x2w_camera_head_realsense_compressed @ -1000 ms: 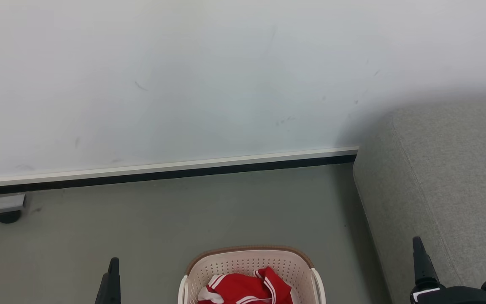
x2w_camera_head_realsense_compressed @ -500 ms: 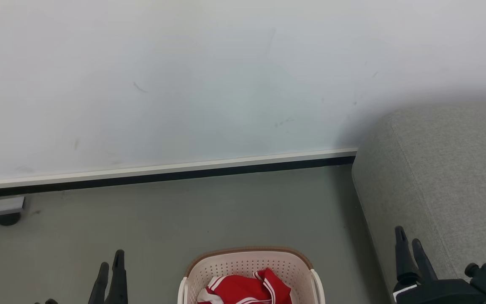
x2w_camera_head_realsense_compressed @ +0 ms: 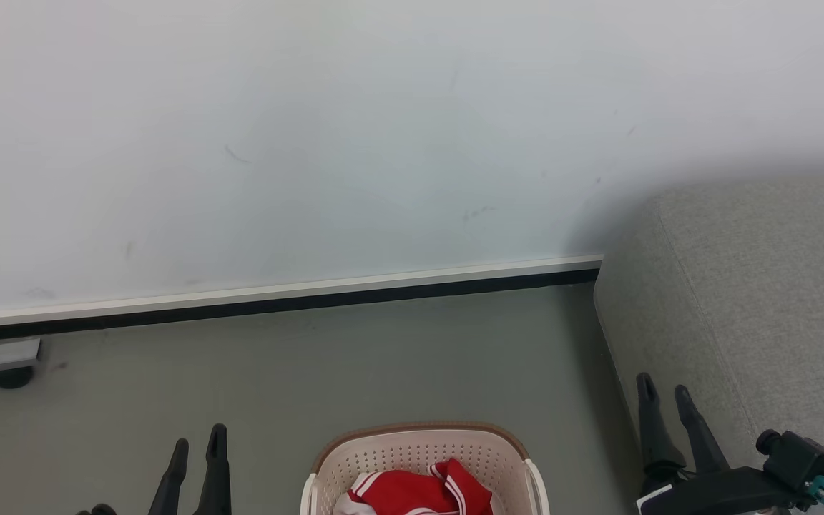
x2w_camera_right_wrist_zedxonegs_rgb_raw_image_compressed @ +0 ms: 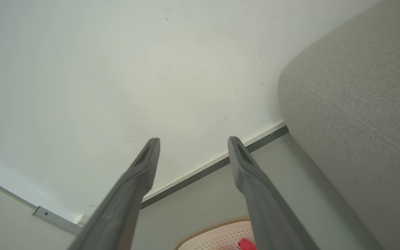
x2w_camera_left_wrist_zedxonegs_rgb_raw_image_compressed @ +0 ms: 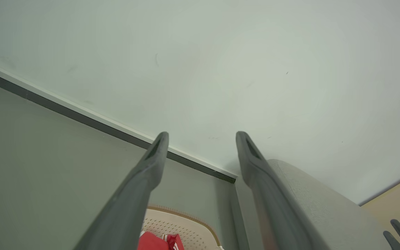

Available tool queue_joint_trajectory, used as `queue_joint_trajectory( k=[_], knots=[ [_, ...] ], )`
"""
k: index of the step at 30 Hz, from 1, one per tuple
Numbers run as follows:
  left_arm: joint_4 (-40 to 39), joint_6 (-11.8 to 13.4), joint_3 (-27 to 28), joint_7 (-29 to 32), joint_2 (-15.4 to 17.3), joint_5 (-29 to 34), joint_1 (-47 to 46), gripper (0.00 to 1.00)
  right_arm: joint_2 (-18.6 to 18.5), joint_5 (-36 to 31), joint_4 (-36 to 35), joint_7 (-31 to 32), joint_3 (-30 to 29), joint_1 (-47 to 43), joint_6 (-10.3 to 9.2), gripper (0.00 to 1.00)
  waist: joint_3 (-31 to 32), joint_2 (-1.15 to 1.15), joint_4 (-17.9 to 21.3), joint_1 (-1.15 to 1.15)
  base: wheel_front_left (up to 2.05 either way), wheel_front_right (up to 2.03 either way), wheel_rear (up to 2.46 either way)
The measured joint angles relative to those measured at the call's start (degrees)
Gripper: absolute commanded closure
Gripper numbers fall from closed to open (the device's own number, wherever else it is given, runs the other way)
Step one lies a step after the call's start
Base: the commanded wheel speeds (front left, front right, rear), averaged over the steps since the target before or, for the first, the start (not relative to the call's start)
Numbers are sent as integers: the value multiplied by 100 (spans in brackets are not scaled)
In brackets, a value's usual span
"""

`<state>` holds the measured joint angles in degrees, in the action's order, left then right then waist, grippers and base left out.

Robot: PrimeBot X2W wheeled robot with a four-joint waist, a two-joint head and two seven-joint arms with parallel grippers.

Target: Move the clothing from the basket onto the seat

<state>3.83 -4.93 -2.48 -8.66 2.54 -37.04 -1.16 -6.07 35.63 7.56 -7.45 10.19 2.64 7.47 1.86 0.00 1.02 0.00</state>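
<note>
Head view: basket [x2w_camera_head_realsense_compressed: 419,450] at bottom centre on grey floor [x2w_camera_head_realsense_compressed: 383,357], lower part cut by frame edge. Clothing [x2w_camera_head_realsense_compressed: 415,492] bunched inside it, red with white stripes, sitting below the brown rim. Seat [x2w_camera_head_realsense_compressed: 755,286] at right, back against white wall [x2w_camera_head_realsense_compressed: 383,143], strip of floor between it and basket. Left gripper [x2w_camera_head_realsense_compressed: 199,438] at lower left, beside basket but apart from it, fingers pointing up frame, released, gap empty. Right gripper [x2w_camera_head_realsense_compressed: 663,385] at lower right, over seat's side face, also released and empty. Dark baseboard [x2w_camera_head_realsense_compressed: 312,299] along wall foot; black caster [x2w_camera_head_realsense_compressed: 10,375] under a pale panel at far left. Left wrist view: fingers spread wide against wall, basket corner and red cloth low between them, seat edge behind the right-hand finger, other arm's fingertips in bottom right corner. Right wrist view: same spread, basket rim and a scrap of red at bottom edge, seat along right side.
</note>
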Motion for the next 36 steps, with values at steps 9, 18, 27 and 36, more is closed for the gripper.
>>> queue_joint_trajectory(
  k=[9, 18, 27, 36],
  knots=[
    [-174, 25, -15, -101, 2, 475, 87, 0, -66, -401, -105, -122, 230, -4, 0, 0, 20, 0, -6, 0, 0, 0, 0],
    [-326, 79, -21, -213, 5, 916, 143, 0, -109, -851, -203, -252, 490, -10, 0, 0, 55, 0, -11, 0, 0, 0, 0],
    [-452, 82, -56, -309, 7, 1406, 225, 0, -147, -1262, -314, -370, 680, -52, 0, 0, 67, 0, -27, 0, 0, 0, 0],
    [-592, 84, -69, -401, 11, 1824, 309, 0, -177, -1662, -447, -488, 859, -77, 0, 0, 94, 0, -31, 0, 0, 0, 0]
  ],
)
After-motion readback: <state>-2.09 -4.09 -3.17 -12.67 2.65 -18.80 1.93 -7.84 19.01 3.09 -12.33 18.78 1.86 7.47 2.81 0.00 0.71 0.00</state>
